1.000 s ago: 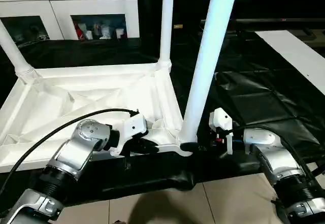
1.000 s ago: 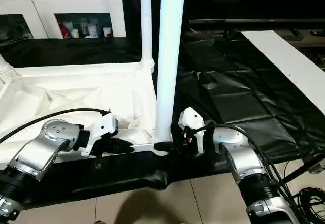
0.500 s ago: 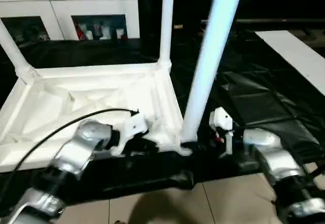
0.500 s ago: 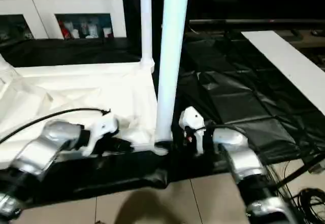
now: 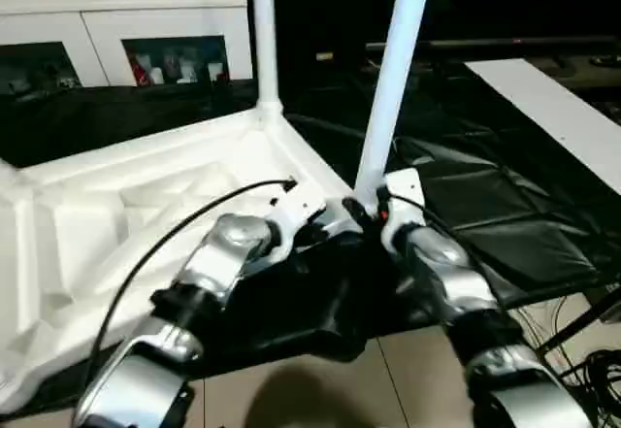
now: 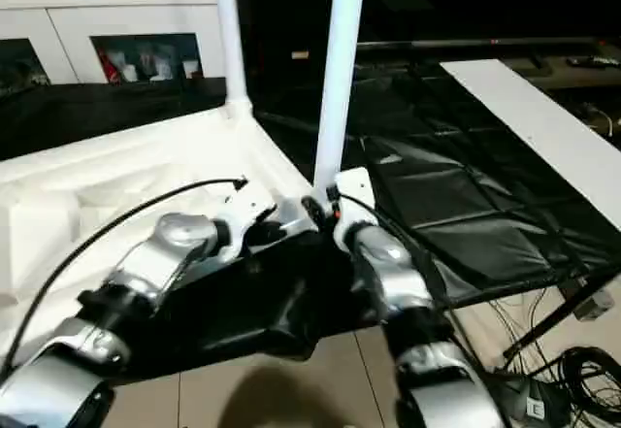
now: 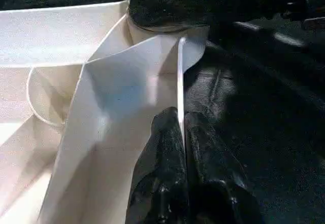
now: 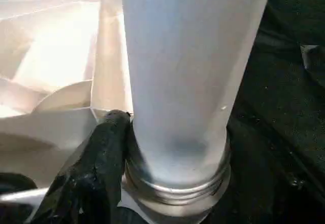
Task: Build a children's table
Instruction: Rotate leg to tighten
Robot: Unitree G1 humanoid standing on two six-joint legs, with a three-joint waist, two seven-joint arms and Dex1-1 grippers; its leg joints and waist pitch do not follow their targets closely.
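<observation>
The children's table lies upside down: its white ribbed tabletop (image 5: 146,205) rests on black sheeting. One white leg (image 5: 262,30) stands in the far corner socket. Another leg (image 5: 393,88) rises from the near corner. My left gripper (image 5: 328,236) is shut on the thin rim of the tabletop just beside that corner, both black fingers (image 7: 167,148) pinching the edge. My right gripper (image 5: 367,213) sits around the threaded base of the near leg (image 8: 188,71), with one black finger (image 8: 104,153) pressed against it; the other finger is hidden behind the leg.
A white cabinet with glass doors (image 5: 126,30) stands behind the tabletop. Black sheeting (image 5: 485,214) covers the surface to the right, with a long white board (image 5: 553,108) beyond it. Cables (image 6: 572,370) lie on the tiled floor at lower right.
The tabletop has shifted and turned, and its near corner has moved away from me. Both grippers stay at the near corner, the left on the rim, the right at the leg's base.
</observation>
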